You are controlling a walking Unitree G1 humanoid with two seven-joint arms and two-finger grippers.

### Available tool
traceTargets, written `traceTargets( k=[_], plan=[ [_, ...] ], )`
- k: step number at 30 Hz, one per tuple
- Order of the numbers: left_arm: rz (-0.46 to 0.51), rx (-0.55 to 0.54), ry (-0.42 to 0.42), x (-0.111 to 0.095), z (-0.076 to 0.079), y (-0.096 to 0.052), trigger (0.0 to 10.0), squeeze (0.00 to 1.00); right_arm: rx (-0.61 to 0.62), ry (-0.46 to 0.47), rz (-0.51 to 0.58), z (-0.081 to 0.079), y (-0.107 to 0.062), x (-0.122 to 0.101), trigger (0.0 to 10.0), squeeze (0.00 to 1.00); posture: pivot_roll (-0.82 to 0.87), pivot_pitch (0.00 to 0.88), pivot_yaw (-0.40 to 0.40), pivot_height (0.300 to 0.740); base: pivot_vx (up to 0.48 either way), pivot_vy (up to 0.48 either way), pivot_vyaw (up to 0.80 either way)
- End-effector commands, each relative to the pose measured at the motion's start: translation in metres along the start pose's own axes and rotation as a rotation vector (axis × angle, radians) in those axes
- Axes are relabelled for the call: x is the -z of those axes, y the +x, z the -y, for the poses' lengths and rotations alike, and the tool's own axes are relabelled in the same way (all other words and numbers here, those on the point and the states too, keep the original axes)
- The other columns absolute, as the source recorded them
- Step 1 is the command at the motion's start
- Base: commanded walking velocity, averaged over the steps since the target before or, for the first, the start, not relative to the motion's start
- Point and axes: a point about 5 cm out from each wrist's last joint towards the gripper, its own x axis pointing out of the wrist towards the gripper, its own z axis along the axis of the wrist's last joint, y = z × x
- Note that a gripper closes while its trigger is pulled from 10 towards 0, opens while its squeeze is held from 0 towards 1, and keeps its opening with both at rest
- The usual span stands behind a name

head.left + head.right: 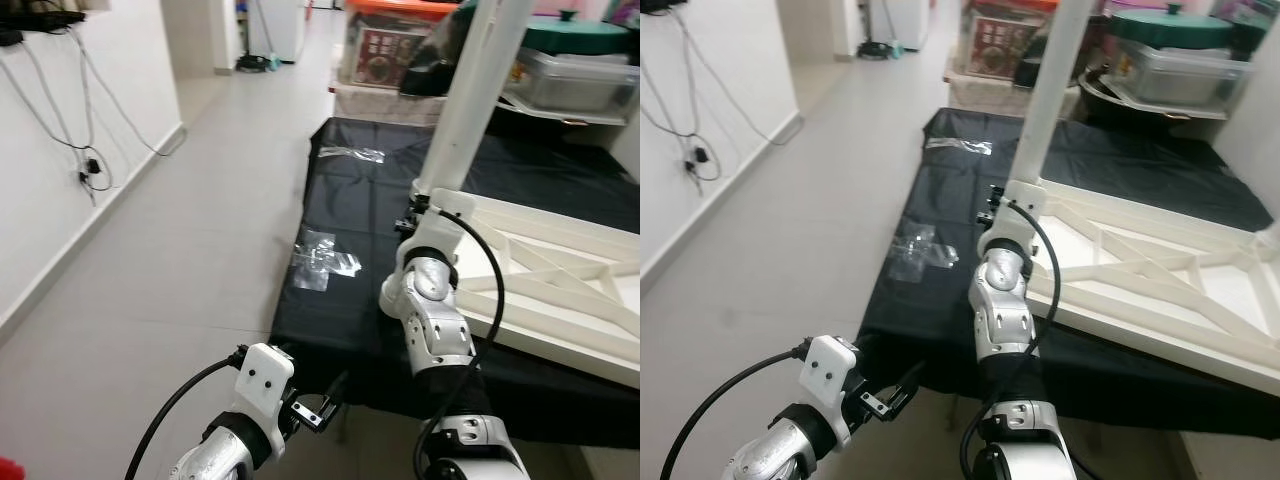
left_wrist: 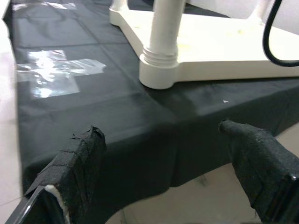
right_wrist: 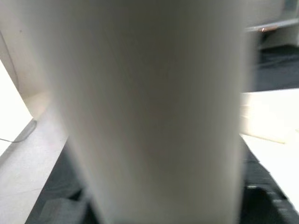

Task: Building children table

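The white tabletop [image 1: 1160,290] lies upside down on the black sheet [image 1: 340,300], ribbed underside facing up. One white leg [image 1: 470,95] stands upright in the near corner socket of the tabletop, at the edge closest to the floor side of the sheet. A second leg stub appears at the far right corner of the tabletop; its seating cannot be judged.

The right gripper [image 1: 412,222] is at the upright leg partway up, well above the tabletop. Whether its fingers are spread or clamped on the leg cannot be told.

The left gripper [image 2: 168,172] hangs low, just off the sheet's near edge, fingers [image 2: 74,168] spread, holding nothing.

Assessment: assembly is partway. At least one leg is fitted; the remaining corners need checking, and the table is not yet turned upright.
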Motion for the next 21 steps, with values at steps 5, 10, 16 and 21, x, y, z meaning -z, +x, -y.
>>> traceTargets(
  k=[5, 10, 16, 21],
  plan=[
    [-0.022, 0.0, -0.004, 0.005, 0.0, 0.0, 10.0, 0.0, -0.322, 0.171, -0.047, -0.011, -0.002, 0.009, 10.0, 0.0, 0.14, 0.092, -0.061, 0.74, 0.0, 0.0, 0.0],
    [-0.024, 0.003, -0.007, 0.006, 0.0, 0.0, 10.0, 0.0, -0.687, 0.178, -0.088, -0.011, -0.001, 0.003, 10.0, 0.0, 0.13, 0.088, -0.059, 0.74, 0.0, 0.0, 0.0],
    [-0.023, 0.006, -0.01, 0.007, 0.001, 0.0, 10.0, 0.0, -1.367, 0.159, -0.257, -0.002, -0.017, -0.001, 10.0, 0.0, 0.14, 0.08, -0.066, 0.74, 0.0, 0.0, 0.0],
    [-0.024, 0.0, -0.011, 0.007, 0.002, 0.0, 10.0, 0.0, -1.541, 0.042, -0.354, -0.006, -0.019, 0.013, 10.0, 0.0, 0.16, 0.077, -0.076, 0.74, 0.0, 0.0, 0.0]
  ],
)
